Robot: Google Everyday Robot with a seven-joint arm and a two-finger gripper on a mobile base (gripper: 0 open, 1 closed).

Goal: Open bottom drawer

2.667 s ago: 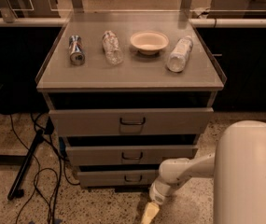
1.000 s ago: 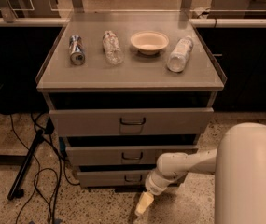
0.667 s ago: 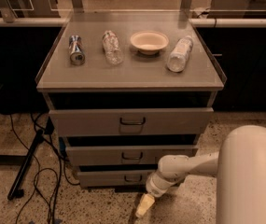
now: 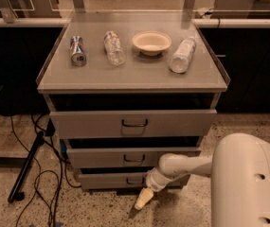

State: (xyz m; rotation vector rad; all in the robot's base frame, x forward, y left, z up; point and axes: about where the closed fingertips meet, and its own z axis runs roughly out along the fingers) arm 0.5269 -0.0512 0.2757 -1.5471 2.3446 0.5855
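Camera view: the gripper (image 4: 143,200) hangs low over the speckled floor (image 4: 182,212), just before the bottom drawer (image 4: 106,180) and below its handle (image 4: 135,180). Whether it is spread or closed cannot be told. Farther back, the tabletop (image 4: 130,74) carries a can (image 4: 77,50) and a bowl (image 4: 151,42).

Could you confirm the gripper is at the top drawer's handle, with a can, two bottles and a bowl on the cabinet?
Not quite: the camera view shows the gripper low before the bottom drawer, near the floor. The can, bottles and bowl are on the cabinet top.
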